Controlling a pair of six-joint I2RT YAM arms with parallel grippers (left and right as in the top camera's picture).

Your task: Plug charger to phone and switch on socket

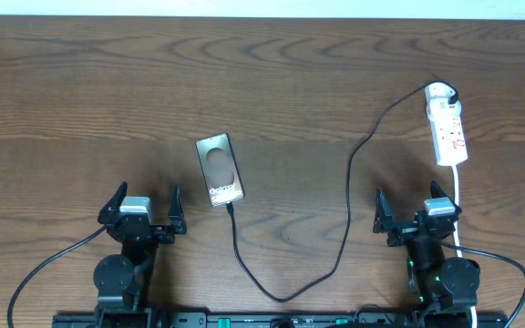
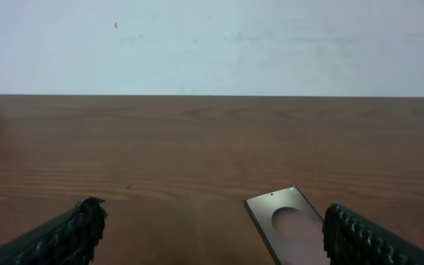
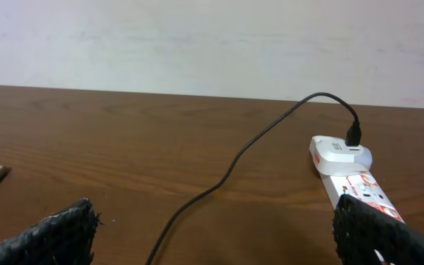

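Bronze flat phone (image 1: 220, 169) and thin black charger (image 1: 350, 191) lie on grained table (image 1: 62, 91).

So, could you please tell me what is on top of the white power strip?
A white adapter sits on the far end of the power strip, the black charger cable running from it. The outlet beneath the adapter is covered.

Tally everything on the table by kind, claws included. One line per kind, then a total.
Phone: 1
Charger cable: 1
Power strip: 1
Adapter: 1
Claws: 2, the left claw and the right claw, both open
Total: 6
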